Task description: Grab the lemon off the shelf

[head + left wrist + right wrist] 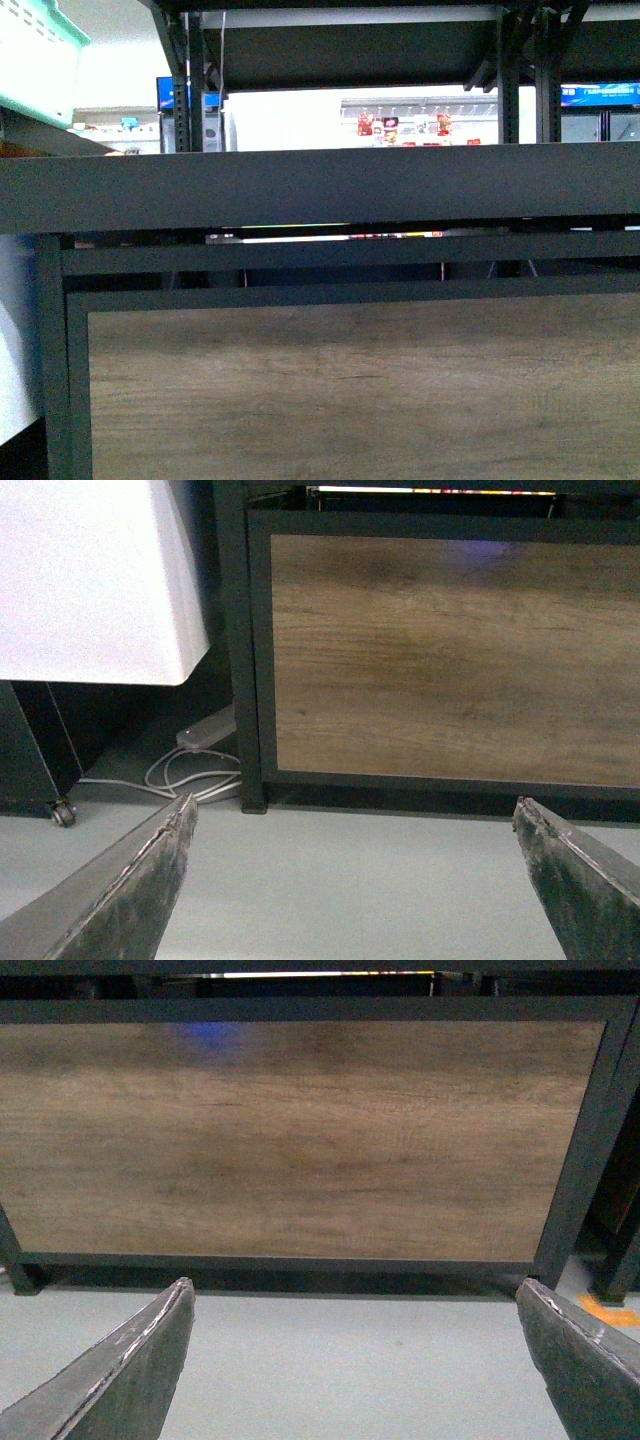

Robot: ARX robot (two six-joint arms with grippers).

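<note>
1. Black metal is filling my front view: the shelf (320, 185) is standing close ahead, its wood-grain panel (360, 390) sitting below the tray edge.
2. The left gripper (352, 815) is hanging low above the floor (350, 900), jaws spread wide.
3. The right gripper (352, 1295) is likewise gaping, facing the panel.
4. I cannot tell where the lemon is lying.

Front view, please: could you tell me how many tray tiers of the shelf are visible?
2 on the shelf: the lower tier spans the middle, raised front edge toward the camera; the upper tier sits at the top, seen from below. More may lie beyond the frame.
</note>
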